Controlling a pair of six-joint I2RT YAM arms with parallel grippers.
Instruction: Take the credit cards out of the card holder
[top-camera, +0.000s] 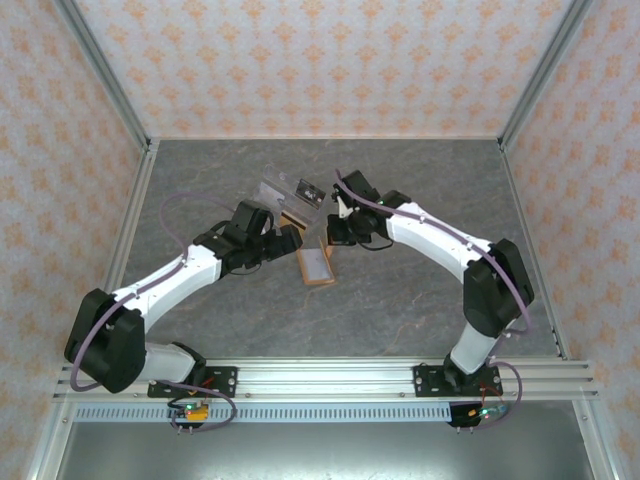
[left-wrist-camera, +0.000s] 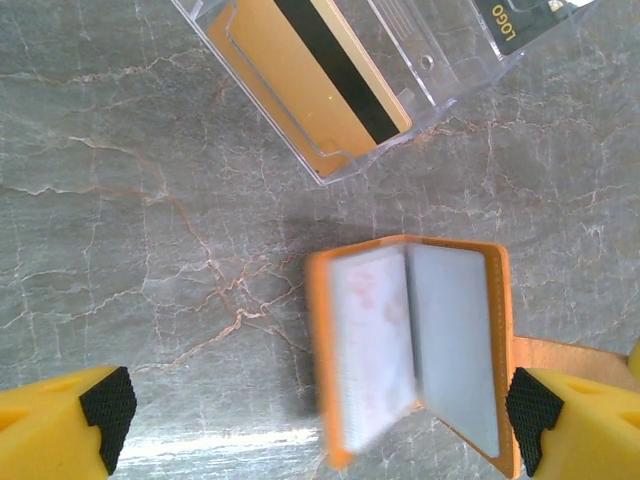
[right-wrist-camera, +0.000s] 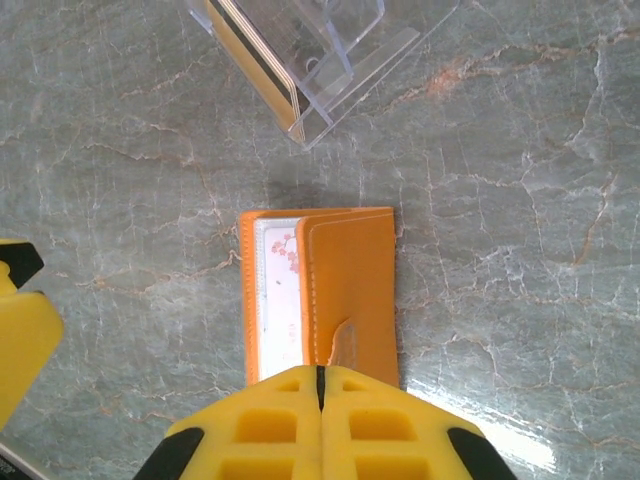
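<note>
card holder (right-wrist-camera: 350, 280), clear tray (right-wrist-camera: 360, 40) just beside

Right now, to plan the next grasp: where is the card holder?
In the top view, the card holder lies near the middle of the table, just on the near side of the clear plastic piece.

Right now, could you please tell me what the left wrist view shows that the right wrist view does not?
Left wrist view: the card holder opened to its grey inner pockets, a black card marked LOGO in the clear tray, and the left end effector wide open. Right wrist view: the holder's orange outer cover and the right end effector, shut. Both: the holder on the marble table, a pale card inside it, and the tan card in the tray.
</note>
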